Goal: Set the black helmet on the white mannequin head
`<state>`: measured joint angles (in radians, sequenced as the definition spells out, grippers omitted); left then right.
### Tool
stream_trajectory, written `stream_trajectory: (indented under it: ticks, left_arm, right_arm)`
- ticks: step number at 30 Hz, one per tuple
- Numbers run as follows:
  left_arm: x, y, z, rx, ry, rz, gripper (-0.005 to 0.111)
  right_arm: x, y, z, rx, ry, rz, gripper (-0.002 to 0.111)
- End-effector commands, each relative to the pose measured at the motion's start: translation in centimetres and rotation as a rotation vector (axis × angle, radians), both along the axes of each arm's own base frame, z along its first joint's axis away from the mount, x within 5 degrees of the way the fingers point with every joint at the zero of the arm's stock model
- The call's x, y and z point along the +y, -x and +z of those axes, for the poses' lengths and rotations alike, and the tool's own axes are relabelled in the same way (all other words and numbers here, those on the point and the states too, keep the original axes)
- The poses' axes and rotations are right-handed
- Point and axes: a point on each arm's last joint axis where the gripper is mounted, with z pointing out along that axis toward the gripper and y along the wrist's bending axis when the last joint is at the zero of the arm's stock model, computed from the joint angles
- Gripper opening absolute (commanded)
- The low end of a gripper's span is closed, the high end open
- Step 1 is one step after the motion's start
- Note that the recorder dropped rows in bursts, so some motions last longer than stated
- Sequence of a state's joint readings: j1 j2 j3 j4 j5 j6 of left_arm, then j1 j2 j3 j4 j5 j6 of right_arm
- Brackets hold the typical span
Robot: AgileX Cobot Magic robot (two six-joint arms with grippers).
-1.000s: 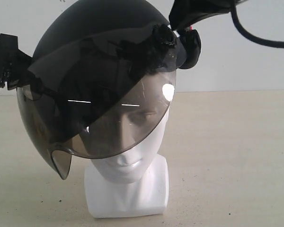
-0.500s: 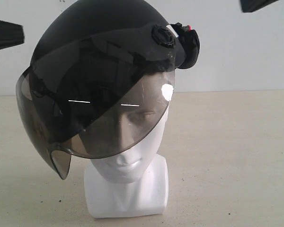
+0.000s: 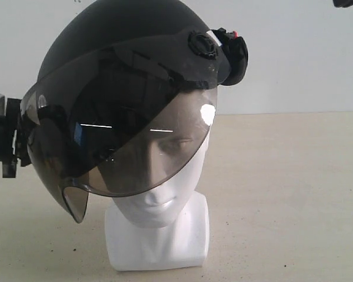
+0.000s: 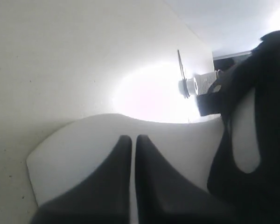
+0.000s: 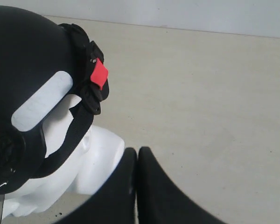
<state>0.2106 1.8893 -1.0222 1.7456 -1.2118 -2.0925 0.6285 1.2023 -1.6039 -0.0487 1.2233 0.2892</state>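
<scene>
The black helmet (image 3: pixel 123 41) sits on the white mannequin head (image 3: pixel 165 194), tilted, its smoky visor (image 3: pixel 117 147) over the face. Only the mouth, chin, neck and squarish base (image 3: pixel 159 247) show below the visor. My left arm's end (image 3: pixel 1 138) hangs just left of the visor's edge. The left gripper (image 4: pixel 133 138) is shut and empty, with the mannequin's white plastic (image 4: pixel 74 149) in front of it and the helmet (image 4: pixel 261 140) beside it. The right gripper (image 5: pixel 137 150) is shut and empty, apart from the helmet (image 5: pixel 23 51), and looks down on its strap (image 5: pixel 70 135) and red tab (image 5: pixel 99 73).
The mannequin stands on a beige tabletop (image 3: pixel 282 194) before a pale wall (image 3: pixel 300 76). A dark tip of the right arm (image 3: pixel 348 3) shows at the top right corner of the exterior view.
The right gripper has left the helmet's side. The left arm rose, then dropped to the visor's left edge. The right arm has gone up and right, almost out of view. The helmet stays put.
</scene>
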Motion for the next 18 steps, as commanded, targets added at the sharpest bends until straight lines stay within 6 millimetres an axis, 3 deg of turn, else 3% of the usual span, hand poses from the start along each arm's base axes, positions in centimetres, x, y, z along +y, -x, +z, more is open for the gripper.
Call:
stream_trajectory:
  ticks: [1, 8, 18]
  left_arm:
    - [-2.6, 0.2, -0.6, 0.027, 0.013, -0.078, 0.004]
    - [-6.1, 0.7, -0.6, 0.026, 0.021, -0.174, 0.004]
    - [-6.4, 0.7, 0.2, 0.006, 0.035, -0.163, 0.004]
  right_arm:
    - [0.1, -0.3, -0.1, 0.000, 0.008, 0.003, 0.000]
    - [0.2, -0.4, 0.0, -0.018, -0.006, 0.003, 0.000]
    - [0.2, -0.4, 0.0, -0.019, -0.005, 0.004, 0.000]
